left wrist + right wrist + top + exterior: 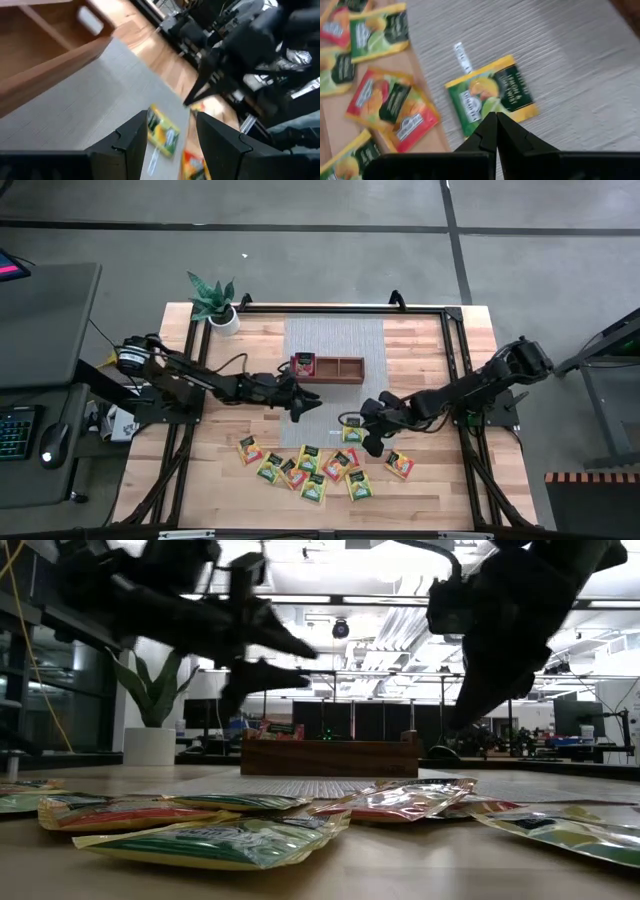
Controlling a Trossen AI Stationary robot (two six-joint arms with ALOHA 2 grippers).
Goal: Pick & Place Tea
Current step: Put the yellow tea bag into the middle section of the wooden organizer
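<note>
Several red, yellow and green tea packets (300, 468) lie flat on the wooden table near its near edge. One yellow-green packet (490, 95) lies apart on the grey mat, its paper tag (462, 56) beside it. My right gripper (496, 120) is shut and hangs just above this packet's edge; the low view shows it raised off the table. My left gripper (312, 402) is open and empty, held above the mat in front of the wooden tray (345, 380). A red packet (302, 364) stands in the tray's left compartment.
The grey mat (335, 340) runs from the tray toward the packets. A potted plant (215, 302) stands at the far left corner. A black frame (455, 360) borders the table. The two grippers are close together above the mat's near end.
</note>
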